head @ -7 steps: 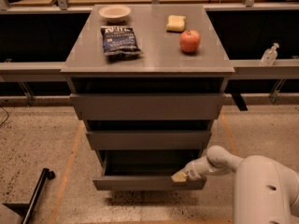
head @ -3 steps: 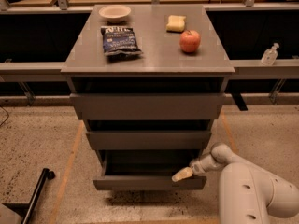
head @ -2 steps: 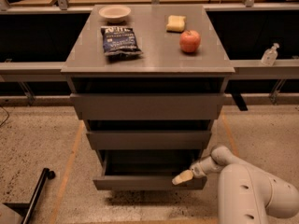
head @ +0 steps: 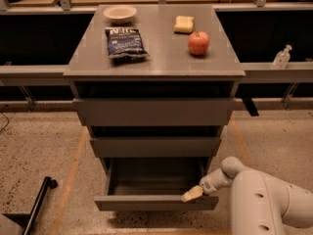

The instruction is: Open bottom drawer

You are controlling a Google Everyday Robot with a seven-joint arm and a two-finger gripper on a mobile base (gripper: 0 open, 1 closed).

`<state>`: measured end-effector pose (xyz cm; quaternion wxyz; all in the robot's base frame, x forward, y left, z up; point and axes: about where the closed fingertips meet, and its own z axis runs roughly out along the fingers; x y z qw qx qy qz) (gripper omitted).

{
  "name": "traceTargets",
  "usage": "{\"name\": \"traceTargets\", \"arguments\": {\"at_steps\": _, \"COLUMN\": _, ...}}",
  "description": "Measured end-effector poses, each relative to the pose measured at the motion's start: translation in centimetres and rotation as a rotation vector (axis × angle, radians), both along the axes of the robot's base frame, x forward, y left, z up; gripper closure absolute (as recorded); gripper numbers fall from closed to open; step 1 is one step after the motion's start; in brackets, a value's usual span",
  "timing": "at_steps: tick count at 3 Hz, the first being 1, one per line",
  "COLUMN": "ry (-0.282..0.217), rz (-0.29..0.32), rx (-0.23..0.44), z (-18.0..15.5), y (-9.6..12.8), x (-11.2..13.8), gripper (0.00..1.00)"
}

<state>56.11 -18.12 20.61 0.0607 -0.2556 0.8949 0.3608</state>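
Observation:
The bottom drawer (head: 155,202) is the lowest of the grey cabinet's three drawers. It stands pulled out toward me, and its shallow grey tray (head: 151,182) shows inside. My gripper (head: 192,194) is at the right end of the drawer's front, its tan tip on the top edge of the front panel. The white arm (head: 266,199) comes in from the lower right. The middle drawer (head: 155,146) and the top drawer (head: 154,111) are pushed in.
On the cabinet top (head: 156,58) lie a white bowl (head: 120,13), a blue chip bag (head: 125,42), a yellow sponge (head: 184,24) and a red apple (head: 198,42). A clear bottle (head: 282,57) stands on the ledge at right. A black pole (head: 38,204) lies on the floor at left.
The white arm has drawn back a little from the cabinet. The gripper stays at the drawer's right front edge, and the drawer stands farther out than before.

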Motion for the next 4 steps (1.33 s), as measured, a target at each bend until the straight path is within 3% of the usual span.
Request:
{"name": "traceTargets", "arguments": {"at_steps": 1, "ry": 0.075, "rz": 0.010, "rx": 0.006, "z": 0.2, "y": 0.4, "x": -2.8, "gripper": 0.39}}
{"name": "traceTargets", "arguments": {"at_steps": 2, "ry": 0.214, "rz": 0.018, "rx": 0.008, "z": 0.6, "y": 0.6, "x": -7.7, "gripper": 0.64}}
{"name": "traceTargets", "arguments": {"at_steps": 3, "ry": 0.214, "rz": 0.018, "rx": 0.008, "z": 0.6, "y": 0.6, "x": -7.7, "gripper": 0.86}}
{"name": "traceTargets", "arguments": {"at_steps": 4, "ry": 0.164, "rz": 0.030, "rx": 0.023, "z": 2.8, "y": 1.5, "x": -7.6, "gripper": 0.85}}
